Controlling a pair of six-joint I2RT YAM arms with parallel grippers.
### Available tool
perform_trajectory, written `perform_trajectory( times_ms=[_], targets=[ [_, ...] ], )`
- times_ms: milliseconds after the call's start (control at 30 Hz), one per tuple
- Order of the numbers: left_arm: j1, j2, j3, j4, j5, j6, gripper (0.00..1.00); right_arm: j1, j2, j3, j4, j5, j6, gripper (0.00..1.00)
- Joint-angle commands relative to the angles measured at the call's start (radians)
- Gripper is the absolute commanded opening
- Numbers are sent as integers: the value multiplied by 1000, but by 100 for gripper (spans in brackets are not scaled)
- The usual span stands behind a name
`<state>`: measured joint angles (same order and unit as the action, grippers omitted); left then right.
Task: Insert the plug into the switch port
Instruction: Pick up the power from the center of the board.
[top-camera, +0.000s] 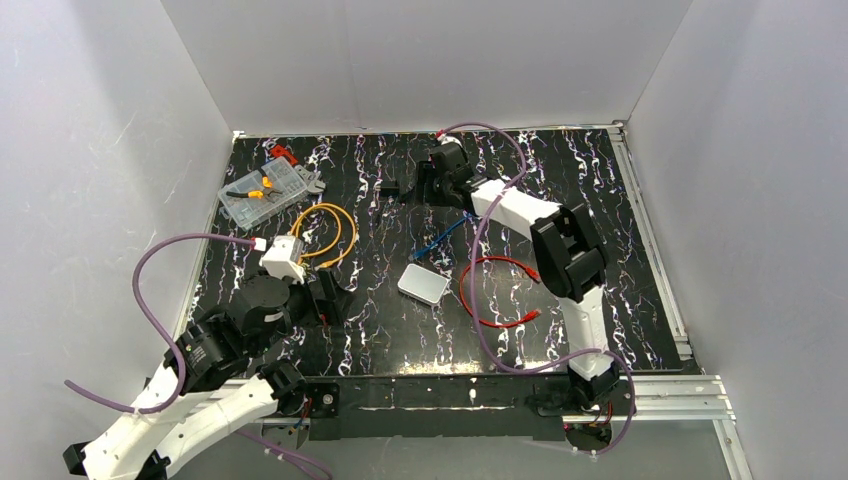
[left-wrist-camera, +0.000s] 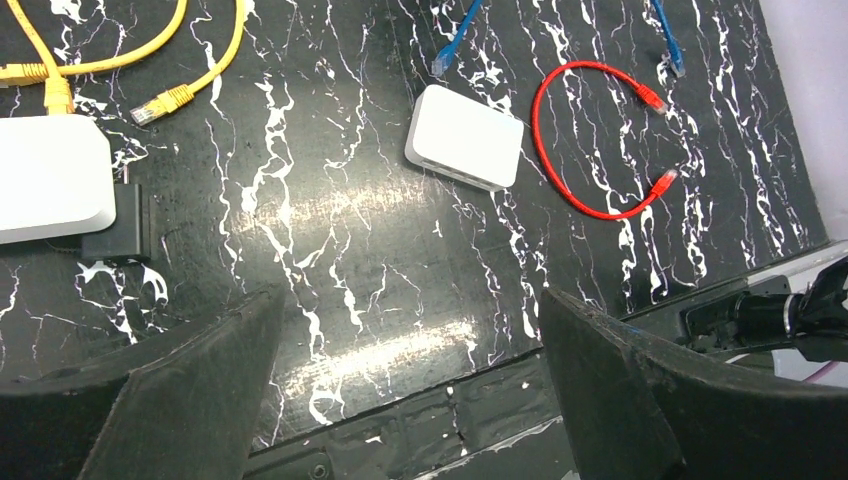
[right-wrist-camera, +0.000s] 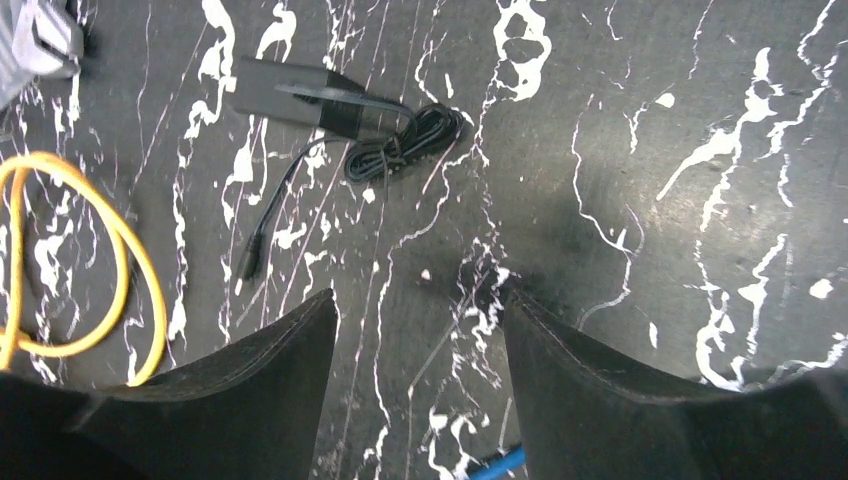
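Marbled black tabletop (top-camera: 400, 340); rounded pale-grey switch box (top-camera: 423, 284) lying flat; left tool (left-wrist-camera: 410, 300), right tool (right-wrist-camera: 418, 298) both apart.

Red cable loop (left-wrist-camera: 652, 97) just beside switch (left-wrist-camera: 465, 135), bare tabletop (left-wrist-camera: 380, 260) opposite.

Black worktop (top-camera: 400, 340), a flat glossy slab with white marble-like veining. Plain pale grey matte wall panels enclose three sides: rear panel (top-camera: 420, 60) just beyond the right end effector (top-camera: 425, 188), left side panel (top-camera: 90, 150) and right side panel (top-camera: 750, 150) flanking it. Silver aluminium rail (top-camera: 655, 250) along the worktop edge to its right. Soft glare patches (left-wrist-camera: 330, 210) just ahead of the left end effector (left-wrist-camera: 410, 300).
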<state>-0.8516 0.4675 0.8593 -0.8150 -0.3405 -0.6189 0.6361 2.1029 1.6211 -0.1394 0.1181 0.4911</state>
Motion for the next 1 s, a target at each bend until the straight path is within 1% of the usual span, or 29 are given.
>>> perform_trajectory(
  times_ms=[0,333,567,700,967],
  targets=[
    [6,0,-11,10,-10,35,98,-4,55,98,16,-5,136,68],
    [6,-43,-37,27,-3,27,98,-13,206,244,-15,-9,284,68],
    [5,-45,-37,28,6,26,98,-18,270,312,-32,11,342,67],
    [6,-43,-34,27,5,27,98,-19,299,341,-38,22,370,65],
    [6,-42,-32,26,11,19,98,-24,347,422,-79,40,414,59]
  ],
)
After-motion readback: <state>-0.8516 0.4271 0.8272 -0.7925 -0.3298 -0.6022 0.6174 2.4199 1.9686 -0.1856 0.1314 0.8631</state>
